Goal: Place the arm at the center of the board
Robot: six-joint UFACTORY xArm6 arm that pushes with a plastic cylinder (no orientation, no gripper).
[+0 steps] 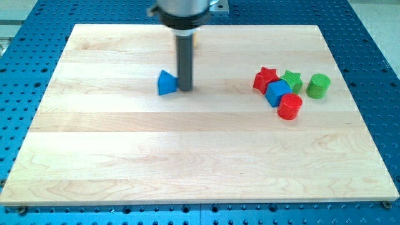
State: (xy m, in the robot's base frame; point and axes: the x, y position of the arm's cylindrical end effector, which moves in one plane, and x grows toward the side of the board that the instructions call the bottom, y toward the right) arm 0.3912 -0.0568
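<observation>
My tip point(185, 89) rests on the tabletop point(125, 156), touching the blue triangular block point(166, 83) at its 3 o'clock. The tool is a bare rod holding nothing. Board centre lies toward 5 o'clock; leaving carelessly could drag that block along.

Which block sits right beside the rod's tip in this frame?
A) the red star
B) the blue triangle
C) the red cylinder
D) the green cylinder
B: my tip stands just to the view's right of the blue triangle, while the other blocks cluster far off toward the view's right.
</observation>
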